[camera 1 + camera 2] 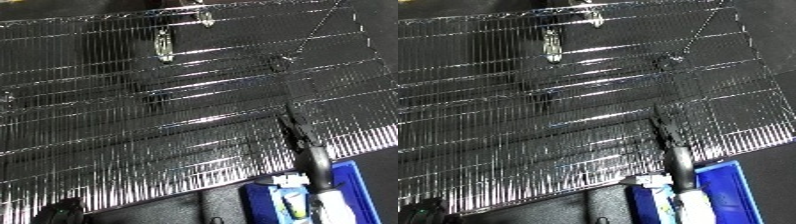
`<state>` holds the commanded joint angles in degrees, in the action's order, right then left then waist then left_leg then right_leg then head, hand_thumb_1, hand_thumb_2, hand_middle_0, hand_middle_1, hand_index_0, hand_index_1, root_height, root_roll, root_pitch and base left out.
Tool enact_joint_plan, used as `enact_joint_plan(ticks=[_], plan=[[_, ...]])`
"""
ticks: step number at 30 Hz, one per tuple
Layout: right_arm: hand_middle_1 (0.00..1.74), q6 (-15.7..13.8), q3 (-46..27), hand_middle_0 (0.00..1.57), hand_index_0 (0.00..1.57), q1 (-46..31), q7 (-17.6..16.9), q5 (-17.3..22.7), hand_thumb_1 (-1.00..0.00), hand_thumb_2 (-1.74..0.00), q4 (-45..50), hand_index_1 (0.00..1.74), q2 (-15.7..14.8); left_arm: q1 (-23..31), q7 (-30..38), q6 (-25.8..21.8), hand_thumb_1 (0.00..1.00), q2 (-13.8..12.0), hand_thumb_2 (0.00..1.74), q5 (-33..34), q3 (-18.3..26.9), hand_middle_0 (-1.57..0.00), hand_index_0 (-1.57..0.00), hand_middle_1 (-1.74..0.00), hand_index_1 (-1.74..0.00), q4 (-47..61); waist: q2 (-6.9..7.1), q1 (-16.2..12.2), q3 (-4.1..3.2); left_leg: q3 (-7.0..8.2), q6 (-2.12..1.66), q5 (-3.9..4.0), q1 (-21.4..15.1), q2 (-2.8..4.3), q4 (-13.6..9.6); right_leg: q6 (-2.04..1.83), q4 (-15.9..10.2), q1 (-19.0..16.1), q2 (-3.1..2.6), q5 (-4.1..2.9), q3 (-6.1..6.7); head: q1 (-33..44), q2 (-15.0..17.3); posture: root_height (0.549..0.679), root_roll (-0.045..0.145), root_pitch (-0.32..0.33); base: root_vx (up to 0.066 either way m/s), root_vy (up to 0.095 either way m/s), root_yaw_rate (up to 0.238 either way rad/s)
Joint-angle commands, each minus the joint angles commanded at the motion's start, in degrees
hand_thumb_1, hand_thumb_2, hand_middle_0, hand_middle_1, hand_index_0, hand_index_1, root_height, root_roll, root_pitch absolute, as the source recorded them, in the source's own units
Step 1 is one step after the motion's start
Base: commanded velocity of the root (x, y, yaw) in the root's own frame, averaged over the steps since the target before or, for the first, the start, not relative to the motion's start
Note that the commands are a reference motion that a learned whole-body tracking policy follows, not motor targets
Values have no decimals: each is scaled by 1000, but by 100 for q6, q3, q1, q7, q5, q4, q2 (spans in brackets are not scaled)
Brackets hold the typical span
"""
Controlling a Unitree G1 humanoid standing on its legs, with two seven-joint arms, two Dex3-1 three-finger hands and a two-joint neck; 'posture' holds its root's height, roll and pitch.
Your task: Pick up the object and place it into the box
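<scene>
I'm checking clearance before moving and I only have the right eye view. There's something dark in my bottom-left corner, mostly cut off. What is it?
Observer: The left eye view shows more of it: a dark rounded shape just below the wire rack's front edge. It may be the left robot hand; I cannot tell.
Operator: And the white object by the right robot hand?
Observer: The left eye view shows a greenish patch on the white object, which lies within the blue bin, beside the right robot hand.

Dim, blurry views; bright glare streaks across the wire rack.
</scene>
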<state>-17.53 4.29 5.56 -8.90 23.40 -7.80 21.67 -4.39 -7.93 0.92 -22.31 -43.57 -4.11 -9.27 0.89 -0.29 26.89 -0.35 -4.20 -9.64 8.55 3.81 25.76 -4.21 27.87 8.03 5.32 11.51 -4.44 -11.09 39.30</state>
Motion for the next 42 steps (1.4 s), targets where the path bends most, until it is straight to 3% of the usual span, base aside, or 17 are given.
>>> enact_joint_plan(ticks=[19,24,31,38,42], plan=[[0,3,20,0,0,-53,-62,-119,0,0,-25,0,-46,65,-31,9,1000,28,1740,12,59,-1570,-1570,-1740,-1740,22,-1,-32,2,40,-22,-47,20,14,94,-20,19,-9,23,11,35,11,125,668,37,-91,6,1,-24],[0,-44,-20,0,0,-66,-277,-215,0,0,-48,0,-52,79,-59,16,1000,26,1740,16,73,-1570,-1570,-1740,-1740,9,-5,-41,15,55,-21,-66,44,10,136,-30,44,8,33,7,45,-8,96,668,37,-92,14,-3,-12],[0,-293,-145,0,0,-35,-723,-273,0,0,-10,0,-54,83,-32,-4,1000,-19,1740,58,65,-1570,-1570,-1740,-1740,69,-28,-78,121,89,-2,-114,158,9,277,-47,191,151,35,15,85,-261,-91,666,37,-90,4,-15,-35],[0,-272,-166,0,0,110,-690,-269,0,0,-45,0,65,-15,-46,-42,1000,-104,1740,59,33,-1570,-1570,-1740,-1740,163,-88,-100,268,87,19,-158,393,-21,466,-42,409,409,23,41,131,-508,-335,662,39,-81,-12,-13,-25],[0,-223,-75,0,0,232,-724,-269,0,0,-79,0,138,-144,-35,-66,1000,-135,1740,87,-68,-1570,-1570,-1740,-1740,240,-108,-103,290,87,28,-159,597,-44,557,-42,515,624,4,40,144,-603,-436,661,40,-63,-28,-21,0]])
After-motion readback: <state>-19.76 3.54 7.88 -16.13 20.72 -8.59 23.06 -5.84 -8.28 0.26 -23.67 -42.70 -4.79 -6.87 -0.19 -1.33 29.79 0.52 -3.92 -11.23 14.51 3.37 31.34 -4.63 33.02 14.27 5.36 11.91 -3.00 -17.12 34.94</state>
